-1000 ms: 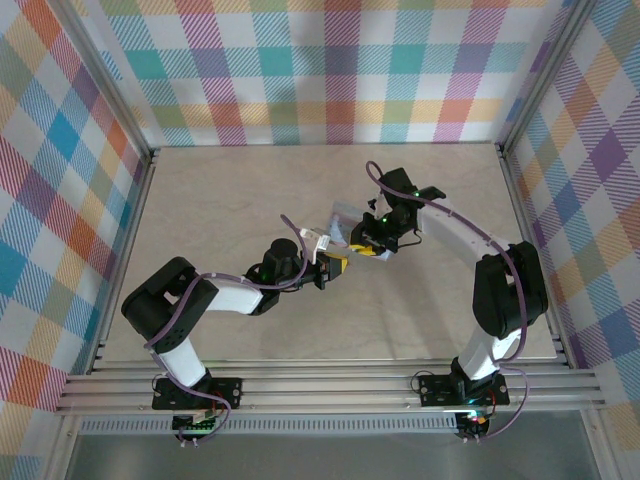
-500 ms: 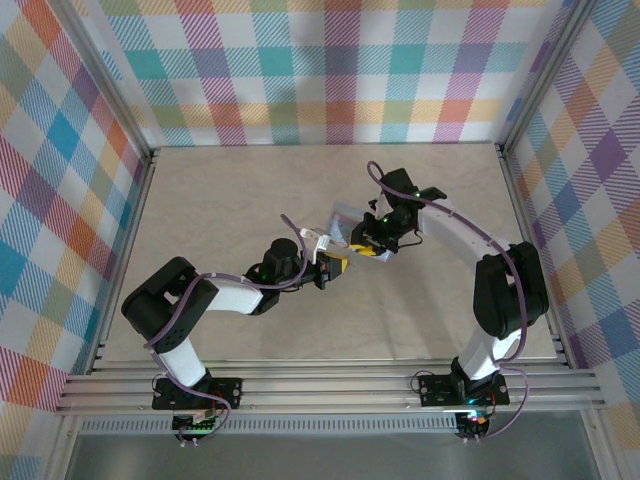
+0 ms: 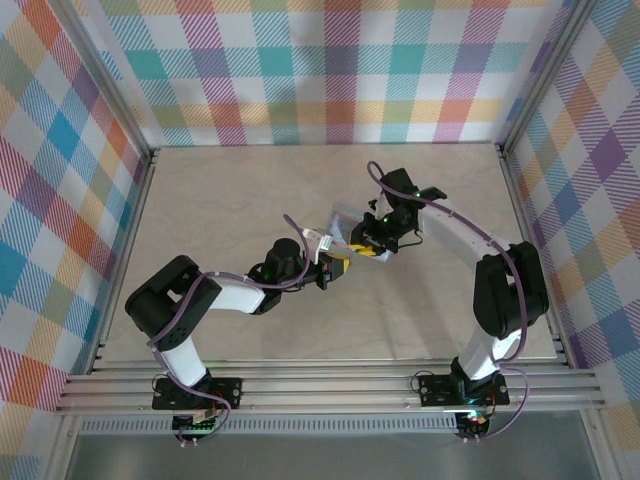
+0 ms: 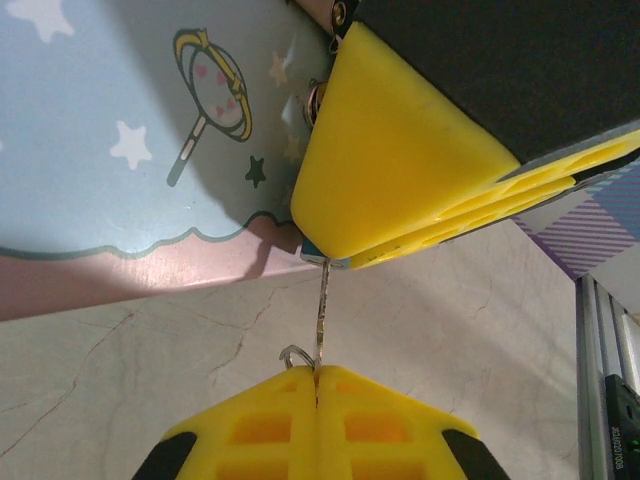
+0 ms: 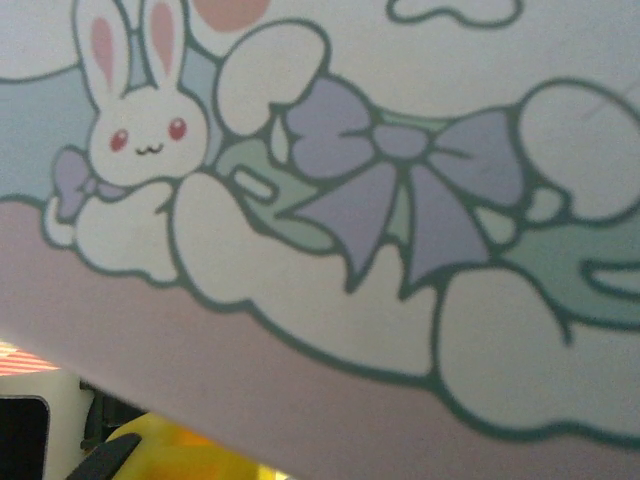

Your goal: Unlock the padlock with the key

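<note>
The left gripper (image 4: pixel 316 374) clamps the key (image 4: pixel 322 310), its tip at the padlock (image 4: pixel 325 259) beside the tin (image 4: pixel 120 130). The right gripper's (image 3: pixel 362 248) grip is on the padlock.

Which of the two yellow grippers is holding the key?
The left gripper: its fingers are shut on the thin metal key. The key's far end reaches the tip of the right gripper, which sits against the cartoon tin.

glossy tin (image 4: pixel 130 120), apparently metal key (image 4: pixel 322 312), matt table (image 4: pixel 150 380).
</note>
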Robot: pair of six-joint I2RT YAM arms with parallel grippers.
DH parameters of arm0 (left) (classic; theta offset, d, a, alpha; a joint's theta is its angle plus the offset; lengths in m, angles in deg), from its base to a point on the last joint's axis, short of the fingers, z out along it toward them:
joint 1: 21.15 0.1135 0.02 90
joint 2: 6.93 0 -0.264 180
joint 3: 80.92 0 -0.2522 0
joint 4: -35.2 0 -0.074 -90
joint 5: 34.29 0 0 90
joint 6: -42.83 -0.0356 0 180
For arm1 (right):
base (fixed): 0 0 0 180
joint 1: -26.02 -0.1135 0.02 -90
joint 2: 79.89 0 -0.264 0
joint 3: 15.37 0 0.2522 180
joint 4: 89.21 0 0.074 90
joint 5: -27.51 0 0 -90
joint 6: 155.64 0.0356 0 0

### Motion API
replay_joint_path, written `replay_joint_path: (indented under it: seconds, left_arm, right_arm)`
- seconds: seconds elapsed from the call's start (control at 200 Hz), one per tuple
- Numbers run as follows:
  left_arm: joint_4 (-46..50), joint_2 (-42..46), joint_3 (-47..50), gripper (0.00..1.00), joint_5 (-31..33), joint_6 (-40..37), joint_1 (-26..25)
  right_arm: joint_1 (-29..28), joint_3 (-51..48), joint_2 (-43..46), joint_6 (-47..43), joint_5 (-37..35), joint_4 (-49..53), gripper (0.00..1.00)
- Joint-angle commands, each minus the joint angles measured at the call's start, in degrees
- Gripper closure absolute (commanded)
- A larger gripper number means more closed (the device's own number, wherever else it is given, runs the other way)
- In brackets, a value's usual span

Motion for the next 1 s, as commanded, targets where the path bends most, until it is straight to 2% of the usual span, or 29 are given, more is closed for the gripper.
replay_joint_path:
  seconds: [0.0, 0.325, 0.485, 0.79, 0.995]
  left_arm:
    - [-4.03, -0.22, -2.03, 1.0, -0.07, 0.98, -1.01]
    - [-10.44, -1.06, -1.24, 1.0, -0.04, 4.17, -0.5]
    - [-10.57, -0.71, -1.19, 1.0, 0.64, 4.14, -0.35]
    - [-9.66, -4.64, -3.72, 1.0, -0.24, 2.89, -0.61]
    - [-12.29, -5.79, -2.36, 1.0, 1.32, 3.97, -0.63]
  right_arm:
    - [-0.08, 0.47, 1.96, -0.07, 2.26, -0.91, 1.0]
    - [-0.03, -1.58, 2.06, -2.16, 0.99, -0.33, 1.0]
    - [-0.08, -2.4, 2.26, -3.07, 0.64, -0.16, 1.0]
    - [0.6, -3.23, 2.48, 0.91, 8.7, -3.42, 1.0]
    - [0.87, -2.68, 2.86, 1.52, 9.13, -3.28, 1.0]
